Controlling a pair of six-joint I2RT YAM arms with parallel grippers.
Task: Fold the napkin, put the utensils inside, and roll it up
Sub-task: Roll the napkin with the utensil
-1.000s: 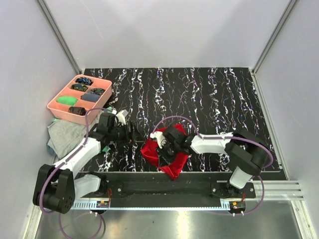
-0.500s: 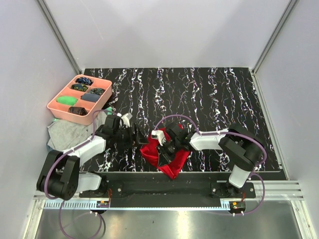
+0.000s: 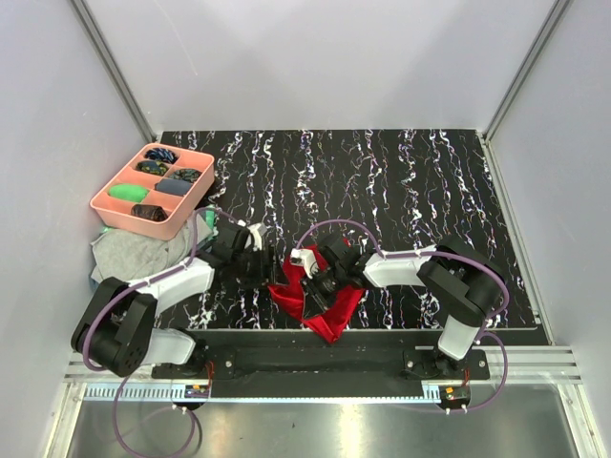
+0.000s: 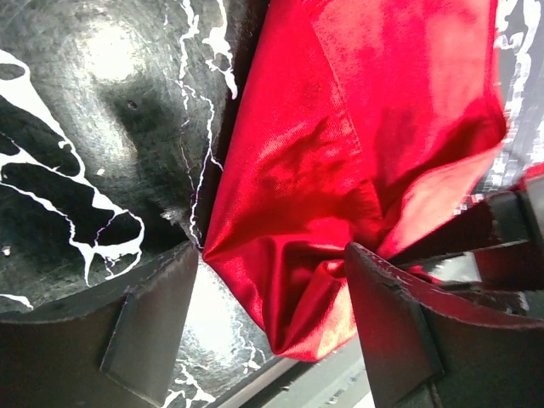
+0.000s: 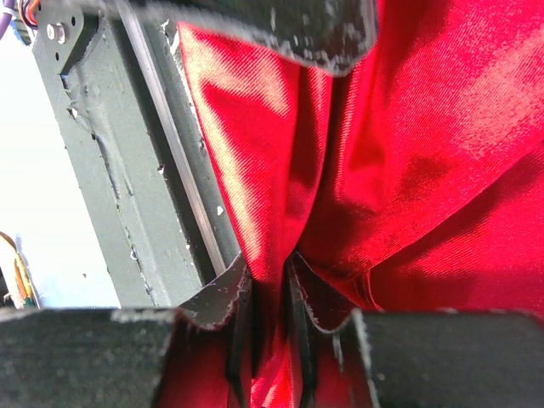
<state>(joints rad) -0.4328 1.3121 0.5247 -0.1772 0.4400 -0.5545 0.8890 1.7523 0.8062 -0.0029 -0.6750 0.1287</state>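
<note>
Two tools on the crumpled bright red cloth napkin [image 3: 320, 296]: my right tool [image 5: 270, 327] clenched on a fold, left tool [image 4: 265, 327] released, straddling its left corner, nearer.

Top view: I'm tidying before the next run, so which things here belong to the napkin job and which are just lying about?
Part of the job:
- red napkin, bunched at the near table edge
- right gripper, shut on the napkin
- left gripper, open beside the napkin

Lying about:
- pink tray with small items in its compartments
- grey cloth in the pile below the tray

No utensils visible.
</note>
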